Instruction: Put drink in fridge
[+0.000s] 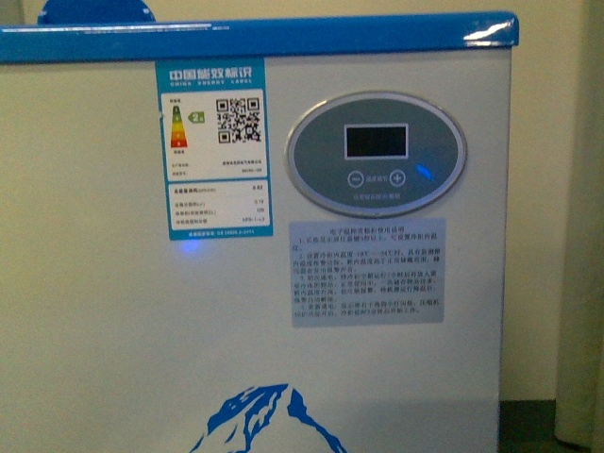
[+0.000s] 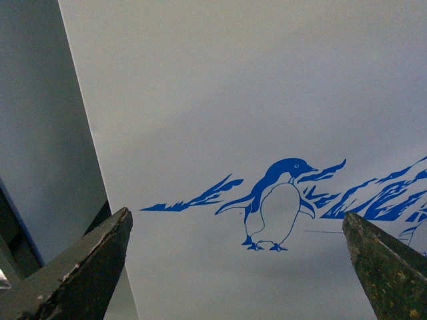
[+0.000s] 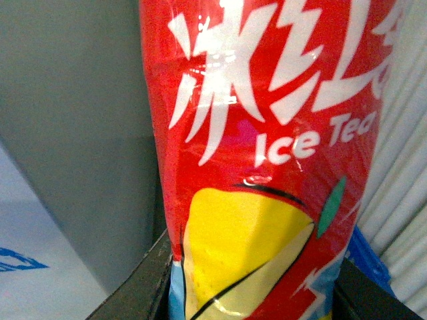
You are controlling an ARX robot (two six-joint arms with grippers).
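The fridge (image 1: 113,359) fills the front view: a white front wall, a blue top rim (image 1: 255,40) and an oval grey display panel (image 1: 376,154). Neither arm shows in that view. My left gripper (image 2: 237,230) is open and empty, close in front of the fridge's white wall (image 2: 233,80), with the blue penguin decal (image 2: 277,203) between its fingers. My right gripper (image 3: 250,280) is shut on the drink (image 3: 267,133), whose red "Ice Tea" label fills the right wrist view. Its cap is out of view.
An energy label (image 1: 209,146) and a text sticker (image 1: 366,272) are on the fridge front. A blue mountain decal (image 1: 264,420) sits low on it. A grey wall (image 3: 73,120) and something blue (image 3: 367,257) lie beside the drink. The fridge's corner edge (image 2: 87,113) is left of the penguin.
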